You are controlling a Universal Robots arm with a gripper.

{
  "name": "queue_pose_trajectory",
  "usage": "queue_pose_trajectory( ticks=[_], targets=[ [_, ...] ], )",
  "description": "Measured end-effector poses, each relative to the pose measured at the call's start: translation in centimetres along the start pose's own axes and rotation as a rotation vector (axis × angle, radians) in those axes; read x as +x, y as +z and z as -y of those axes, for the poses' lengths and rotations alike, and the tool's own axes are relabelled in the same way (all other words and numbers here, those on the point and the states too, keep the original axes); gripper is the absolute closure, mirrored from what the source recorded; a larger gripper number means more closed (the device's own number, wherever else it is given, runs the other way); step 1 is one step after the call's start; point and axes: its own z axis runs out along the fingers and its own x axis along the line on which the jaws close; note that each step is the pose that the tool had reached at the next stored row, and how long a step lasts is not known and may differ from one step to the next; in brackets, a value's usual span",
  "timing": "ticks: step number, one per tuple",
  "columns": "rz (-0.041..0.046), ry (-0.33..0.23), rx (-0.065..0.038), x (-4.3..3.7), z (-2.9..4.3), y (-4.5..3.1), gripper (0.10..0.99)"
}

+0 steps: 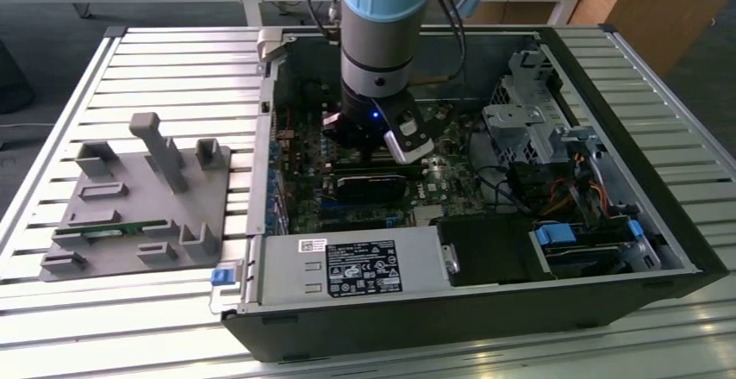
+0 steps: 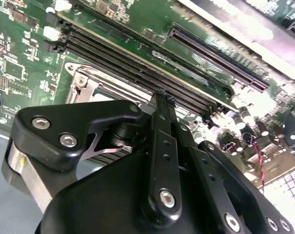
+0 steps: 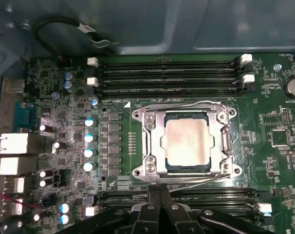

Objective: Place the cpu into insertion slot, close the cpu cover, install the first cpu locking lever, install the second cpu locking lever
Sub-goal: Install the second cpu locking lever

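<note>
The small flat square cpu (image 3: pixel 186 142) with its silver-grey metal top sits in the insertion slot (image 3: pixel 224 141), the square silver-rimmed socket in the green circuit board (image 3: pixel 279 141). The thin silver cpu cover (image 3: pixel 154 141) lies closed around it, the chip showing through its window. The thin wire locking levers (image 3: pixel 176 104) run along 2 sides of the socket; whether they are latched cannot be told. The black gripper (image 3: pixel 160 192) has its fingers together and empty, just beside the socket's edge. For a lever step, judge contact by the wire: press on the lever only, clear of the chip and the neighbouring long black slots (image 3: pixel 167 73).
</note>
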Motion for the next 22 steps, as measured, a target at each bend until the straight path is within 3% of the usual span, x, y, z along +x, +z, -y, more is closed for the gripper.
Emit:
queue_pose_trajectory(
  ticks=[7, 18, 20, 22],
  targets=[
    [-0.0010, 0.000, -0.021, 0.55, 0.30, -0.03, 0.980],
    [-0.0033, 0.000, -0.031, 0.56, 0.50, 0.82, 0.980],
    [-0.0036, 0.000, -0.039, 0.55, 0.73, 0.83, 0.980],
    [-0.0047, 0.001, -0.061, 0.54, 1.01, 0.81, 0.980]
  ],
)
